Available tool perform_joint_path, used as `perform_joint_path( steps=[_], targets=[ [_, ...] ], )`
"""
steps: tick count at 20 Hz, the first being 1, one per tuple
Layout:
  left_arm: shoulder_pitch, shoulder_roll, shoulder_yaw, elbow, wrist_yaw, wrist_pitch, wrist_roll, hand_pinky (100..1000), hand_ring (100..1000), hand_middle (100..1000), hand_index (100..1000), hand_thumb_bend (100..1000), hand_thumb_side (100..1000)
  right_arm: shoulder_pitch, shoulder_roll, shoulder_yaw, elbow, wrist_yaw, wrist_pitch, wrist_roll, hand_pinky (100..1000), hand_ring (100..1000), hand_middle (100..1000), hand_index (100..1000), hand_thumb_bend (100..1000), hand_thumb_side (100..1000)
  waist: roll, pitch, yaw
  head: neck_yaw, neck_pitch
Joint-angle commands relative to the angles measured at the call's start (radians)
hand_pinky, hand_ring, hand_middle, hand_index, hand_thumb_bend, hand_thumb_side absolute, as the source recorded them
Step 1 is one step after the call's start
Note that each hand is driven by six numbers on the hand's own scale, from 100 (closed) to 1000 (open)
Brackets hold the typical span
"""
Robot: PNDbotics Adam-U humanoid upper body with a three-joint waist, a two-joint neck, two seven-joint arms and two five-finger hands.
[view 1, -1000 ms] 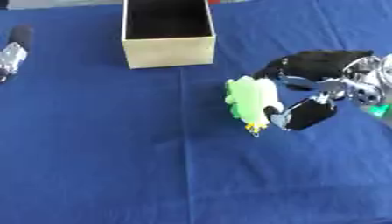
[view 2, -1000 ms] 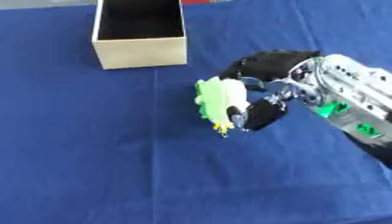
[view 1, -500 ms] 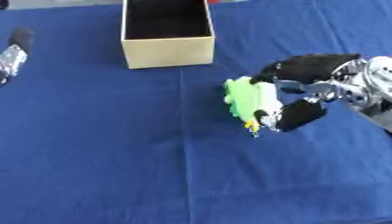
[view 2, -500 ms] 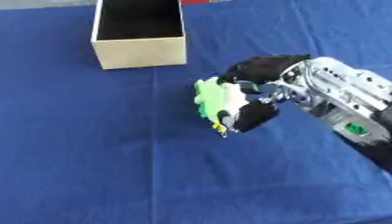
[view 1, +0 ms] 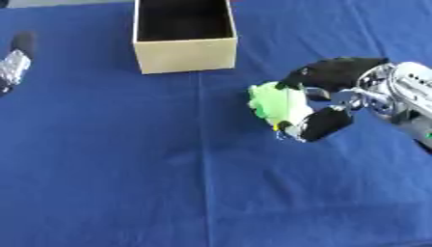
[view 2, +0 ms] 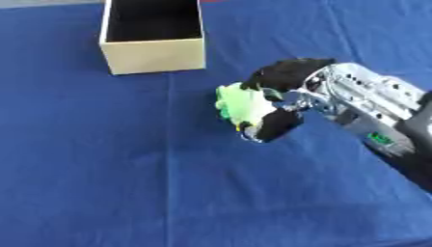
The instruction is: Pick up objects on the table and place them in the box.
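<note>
My right hand (view 1: 330,96) comes in from the right, its fingers and thumb curled round a light green object (view 1: 276,105) with a small yellow bit at its lower edge. It is on the blue table, to the right of and nearer than the box. The open cardboard box (view 1: 185,54) stands at the far middle, its inside dark and bare as far as I can see. My left hand (view 1: 13,60) shows at the far left edge, black and silver, partly cut off by the frame.
A blue cloth (view 1: 152,173) covers the whole table, with a crease running from the box toward the front. No other loose objects show on it.
My right hand has come down a little around the green object, which has stayed where it was. The box and my left hand have stayed where they were.
</note>
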Motion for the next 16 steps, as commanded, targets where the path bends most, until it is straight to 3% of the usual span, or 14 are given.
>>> perform_joint_path(
  steps=[1,10,16],
  targets=[
    [-0.003,0.013,0.020,-0.014,0.002,0.004,0.002,452,586,587,760,355,542,-0.016,-0.009,-0.008,0.008,0.008,0.004,0.008,973,976,912,1000,231,826,-0.001,-0.014,0.002,0.000,-0.008],
    [0.001,0.003,0.024,-0.014,0.007,0.005,0.005,447,581,581,756,352,539,-0.027,0.026,0.026,0.092,0.011,-0.024,0.006,940,917,888,1000,237,881,0.001,-0.006,0.012,-0.002,-0.012],
    [0.001,0.001,0.024,-0.014,0.008,0.004,0.002,448,575,573,749,350,540,-0.032,0.048,0.037,0.122,-0.002,-0.022,-0.026,872,842,841,1000,166,786,0.005,-0.004,0.017,-0.002,-0.016]
  ],
)
